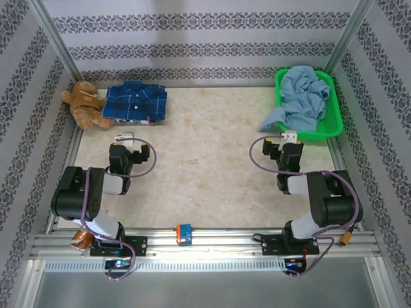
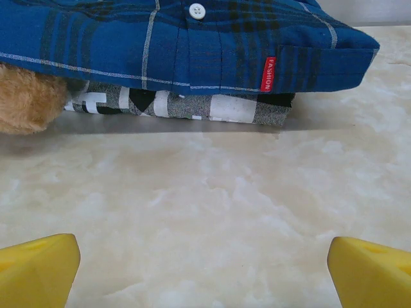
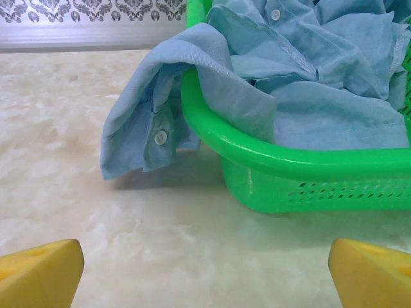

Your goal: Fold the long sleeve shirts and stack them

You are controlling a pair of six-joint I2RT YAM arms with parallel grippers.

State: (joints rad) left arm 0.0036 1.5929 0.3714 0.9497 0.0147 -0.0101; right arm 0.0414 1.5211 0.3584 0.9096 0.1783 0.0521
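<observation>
The pale counter (image 1: 212,147) carries a green basket (image 1: 314,136) at far right. The light blue shirt (image 1: 302,96) lies crumpled inside, one sleeve spilling over the rim. The plaid shirt (image 1: 136,102) lies folded at far left, beside a teddy bear (image 1: 83,106). The left gripper (image 2: 205,269) and right gripper (image 3: 205,269) are both spread wide and empty.

Plaid shirt (image 1: 135,102) folded far-left; light-blue shirt (image 1: 305,93) crumpled far-right
</observation>
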